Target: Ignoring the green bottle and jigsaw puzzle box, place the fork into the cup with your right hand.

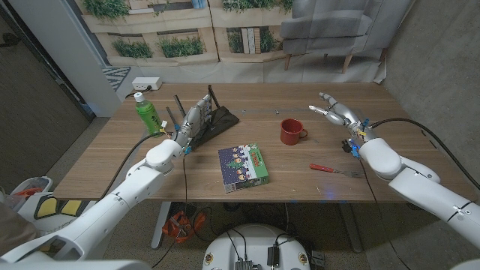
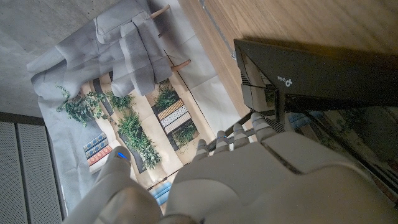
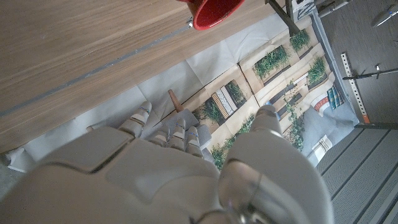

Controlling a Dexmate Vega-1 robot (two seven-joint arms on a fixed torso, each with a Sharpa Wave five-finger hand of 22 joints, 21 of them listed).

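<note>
1. Nearest the head camera is the puzzle box (image 1: 244, 166), lying flat close to the table's (image 1: 300, 161) front edge, roughly in the middle.
2. The fork (image 1: 334, 170) has a red handle and lies on the wood to the right of the box, near the front edge, just ahead of the right forearm. Nothing is touching it.
3. The red cup (image 1: 292, 132) stands upright further back, between the box and the right hand, handle pointing right. It's well apart from the fork. The right wrist view catches its rim (image 3: 216, 12) too.
4. Right hand (image 1: 337, 112) hovers beyond and to the right of the cup, fingers spread, holding nothing.
5. Left hand (image 1: 195, 120) is up by a black router (image 1: 220, 117) with antennas; fingers look extended with nothing in them, right next to the router's body (image 2: 311, 68).
6. Green bottle (image 1: 147, 112) stands upright at the far left, just left of the left hand.
</note>
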